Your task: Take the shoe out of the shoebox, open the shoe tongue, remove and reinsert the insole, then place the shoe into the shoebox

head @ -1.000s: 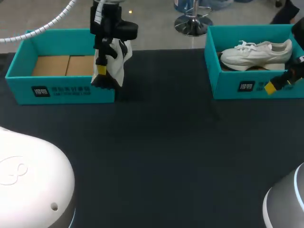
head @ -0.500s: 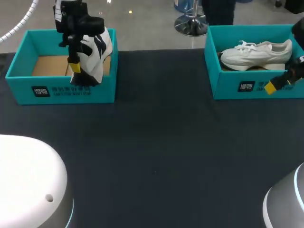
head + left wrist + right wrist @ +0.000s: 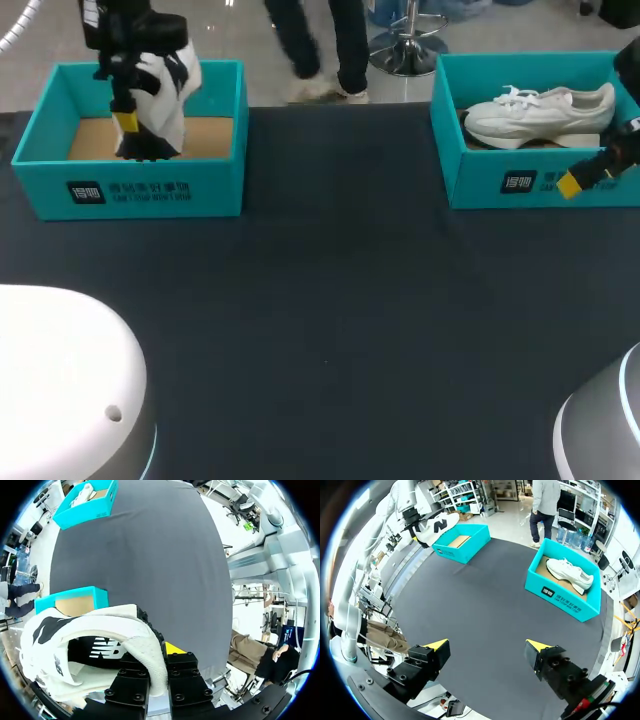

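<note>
Head view, shoe (image 3: 163, 108) shifted left, over shoebox (image 3: 140, 188)

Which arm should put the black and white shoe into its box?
Left. The left gripper holds the black-and-white shoe over the left shoebox. The right gripper is open, far off by the other shoebox.

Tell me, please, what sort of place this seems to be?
Probably a robot lab or test bench for shoe handling: a dark table holds a teal right shoebox with a white shoe inside, and the left hand grips a black-and-white shoe over the left shoebox.
</note>
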`<state>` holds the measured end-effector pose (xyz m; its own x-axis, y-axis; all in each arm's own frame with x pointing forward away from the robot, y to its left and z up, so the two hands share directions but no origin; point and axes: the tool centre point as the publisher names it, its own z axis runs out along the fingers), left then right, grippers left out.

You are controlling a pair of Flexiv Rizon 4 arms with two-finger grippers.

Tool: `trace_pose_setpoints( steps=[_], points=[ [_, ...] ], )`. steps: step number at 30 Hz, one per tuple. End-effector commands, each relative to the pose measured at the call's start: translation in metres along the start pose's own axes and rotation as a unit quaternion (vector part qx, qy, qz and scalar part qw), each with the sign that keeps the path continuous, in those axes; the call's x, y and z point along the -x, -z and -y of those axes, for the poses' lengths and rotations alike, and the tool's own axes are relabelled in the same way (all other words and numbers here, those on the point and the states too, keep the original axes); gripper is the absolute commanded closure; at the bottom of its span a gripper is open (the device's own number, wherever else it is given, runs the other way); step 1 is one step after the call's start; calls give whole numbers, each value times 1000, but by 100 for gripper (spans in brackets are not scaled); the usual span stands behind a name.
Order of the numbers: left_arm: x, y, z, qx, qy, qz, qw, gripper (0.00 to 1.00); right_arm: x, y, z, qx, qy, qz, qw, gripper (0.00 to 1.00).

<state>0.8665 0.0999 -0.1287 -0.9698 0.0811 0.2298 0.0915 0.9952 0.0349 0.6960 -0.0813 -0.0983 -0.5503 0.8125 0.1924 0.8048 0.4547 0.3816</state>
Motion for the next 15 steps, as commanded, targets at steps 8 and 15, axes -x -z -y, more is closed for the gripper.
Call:
trace_pose_setpoints(
  steps=[8,15],
  points=[
    [46,15,-109,-9,41,-30,999,100,1,-1,-3,-3,-1,0,1000,0],
    [62,3,-152,9,40,-19,999,100,1,-1,-3,-3,-1,0,1000,0]
  ],
)
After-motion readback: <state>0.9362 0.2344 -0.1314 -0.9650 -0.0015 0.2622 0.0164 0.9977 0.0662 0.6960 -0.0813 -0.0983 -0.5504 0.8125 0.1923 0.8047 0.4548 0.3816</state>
